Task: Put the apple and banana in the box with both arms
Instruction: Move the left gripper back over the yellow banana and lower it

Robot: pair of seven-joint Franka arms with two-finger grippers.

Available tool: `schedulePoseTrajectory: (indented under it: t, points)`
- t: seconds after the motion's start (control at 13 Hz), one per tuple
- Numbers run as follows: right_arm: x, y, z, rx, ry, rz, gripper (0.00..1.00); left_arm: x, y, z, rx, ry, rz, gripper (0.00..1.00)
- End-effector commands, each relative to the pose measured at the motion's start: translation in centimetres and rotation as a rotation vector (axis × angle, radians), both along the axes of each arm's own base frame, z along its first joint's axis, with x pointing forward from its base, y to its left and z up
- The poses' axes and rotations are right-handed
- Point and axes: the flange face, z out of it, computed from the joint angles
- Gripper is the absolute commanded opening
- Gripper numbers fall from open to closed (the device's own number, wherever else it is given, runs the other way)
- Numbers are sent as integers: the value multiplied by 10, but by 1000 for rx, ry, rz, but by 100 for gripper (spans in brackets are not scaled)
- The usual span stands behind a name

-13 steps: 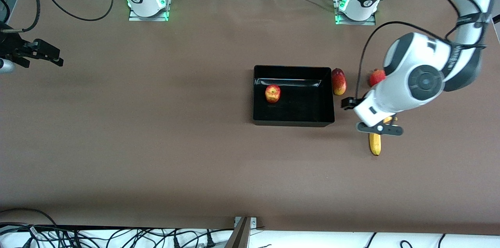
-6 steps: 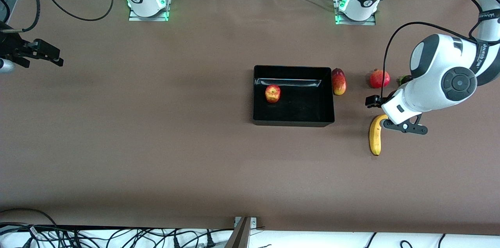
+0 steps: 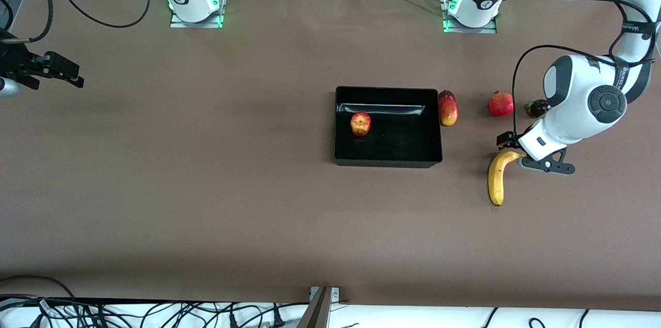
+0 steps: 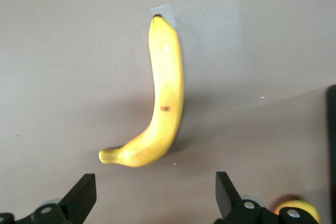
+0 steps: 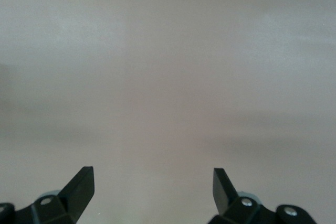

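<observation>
Since the earlier frames, the left arm had swung away from the box [image 3: 388,160] toward its own end of the table, so the pomegranate [image 3: 501,104] and a small dark fruit [image 3: 537,108] near it, hidden before, were uncovered. The left gripper [image 4: 155,195] hung over the table just beside the stem end of the banana [image 3: 497,177], its jaws spread wide and holding nothing. The banana itself had not moved; it lay on the table, nearer to the front camera than the pomegranate and well apart from the box. The apple [image 3: 360,123] was already inside the box. A mango [image 3: 447,107] lay just beside the outside wall of the box. The right gripper [image 3: 51,71] waited over the right arm's end of the table, also wide open and empty.

The risk I saw was in the grasp. The gripper was placed near the thin stem end, not over the thick middle, so if it closed there the curved fruit could turn or slip out during the lift. A descent a little off the line could also push the banana along the table instead of catching it. On the way to the box, a low path could knock the mango.
</observation>
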Motion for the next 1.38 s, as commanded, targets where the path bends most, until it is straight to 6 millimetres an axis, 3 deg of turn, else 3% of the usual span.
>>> schedulePoseTrajectory:
  t: [0.0,0.15,0.38,0.46,0.62,0.77,0.92,1.0,1.15,1.31]
  points:
    - [-1,2,5,16,1,-10,100,3,-6,-25,-25,-29,-34,100]
    - [-1,2,5,16,1,-10,100,6,-5,-51,-35,-48,-61,100]
    - [-1,2,5,16,-1,-10,100,14,-11,-71,-43,-44,-74,100]
    - [-1,2,5,16,-1,-11,100,26,-5,-75,-42,-77,-89,100]
    - [-1,2,5,16,-1,-8,100,34,5,-97,-57,-81,-106,100]
    - [-1,2,5,16,-1,-10,100,33,4,-104,-70,-78,-112,100]
    - [-1,2,5,16,-1,-10,100,37,-5,-97,-62,-89,-139,25]
    - [-1,2,5,17,-1,-10,100,40,-5,-93,-60,-94,-140,0]
    - [-1,2,5,16,-1,-11,100,42,-10,-88,-58,-101,-159,0]
    - [-1,2,5,16,-1,-10,100,45,-16,-66,-49,-126,-202,0]
